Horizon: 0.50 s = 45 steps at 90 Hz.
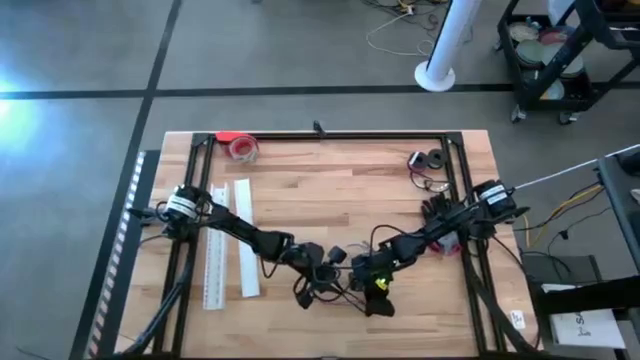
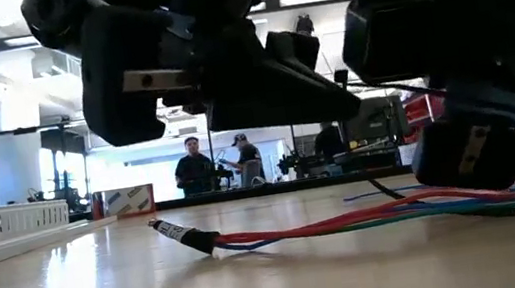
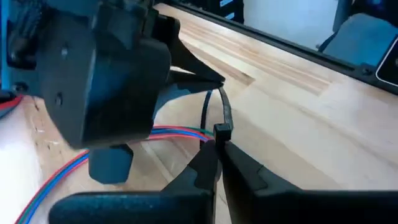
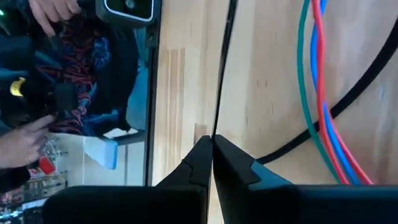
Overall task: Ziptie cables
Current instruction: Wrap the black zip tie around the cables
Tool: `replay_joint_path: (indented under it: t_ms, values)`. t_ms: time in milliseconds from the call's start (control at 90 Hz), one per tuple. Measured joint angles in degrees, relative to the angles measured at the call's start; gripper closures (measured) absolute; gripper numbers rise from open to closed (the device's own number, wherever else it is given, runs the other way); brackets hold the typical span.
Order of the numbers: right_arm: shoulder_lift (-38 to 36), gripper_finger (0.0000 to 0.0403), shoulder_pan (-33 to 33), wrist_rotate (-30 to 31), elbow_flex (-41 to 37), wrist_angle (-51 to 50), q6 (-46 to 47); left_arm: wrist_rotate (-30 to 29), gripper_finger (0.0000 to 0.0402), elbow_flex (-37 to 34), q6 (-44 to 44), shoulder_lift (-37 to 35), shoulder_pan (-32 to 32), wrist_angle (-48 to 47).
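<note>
A: The cables (image 2: 379,215), a thin bundle of red, blue and green wires with a small dark connector (image 2: 190,236) at one end, are judged light, limp and easily dragged; a hold near the bundle's middle would probably serve best.

B: Where are they found?

A: On the wooden table (image 1: 340,190), just under and between both grippers; in the right wrist view they run beside the right gripper (image 4: 212,142), not within it.

B: And the fingers?

A: The right gripper is seen pinched together on a thin black zip tie (image 4: 222,68); the left gripper (image 3: 219,140) is closed on the tie's head end, the strap looping up just beyond its fingertips, the wires lying behind it.
</note>
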Motion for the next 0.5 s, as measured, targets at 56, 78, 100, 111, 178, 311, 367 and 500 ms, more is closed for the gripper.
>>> replay_joint_path:
  t_ms: [56,78,100,111,178,311,367,500]
  values:
    - [0.0,0.0403,-0.02,0.02,-0.02,0.03,-0.16,0.43,0.0402,0.01,-0.2,0.0,0.0,0.12]
    - [0.0,0.0403,-0.02,0.02,-0.04,0.03,-0.18,0.84,0.0402,0.01,-0.27,0.0,0.0,0.09]
    - [0.0,0.0403,-0.02,0.05,-0.04,0.03,-0.25,1.42,0.0402,0.0,-0.28,0.0,-0.01,0.07]
    - [0.0,0.0403,-0.02,0.06,-0.04,0.04,-0.34,1.58,0.0402,0.0,-0.29,0.0,-0.02,0.07]
    - [0.0,0.0403,-0.02,0.12,-0.07,0.28,-0.98,1.61,0.0402,0.0,-0.28,0.0,-0.26,0.11]
    - [0.0,0.0403,-0.08,0.09,-0.07,1.67,-1.4,1.67,0.0402,0.0,0.08,0.0,-0.63,0.09]
    - [0.0,0.0403,-0.15,0.08,-0.07,1.81,-1.39,1.69,0.0402,0.01,0.14,0.0,-0.63,0.09]
    - [0.0,0.0403,-0.17,0.11,-0.07,1.86,-1.15,1.63,0.0402,0.0,0.19,0.0,-0.61,0.28]
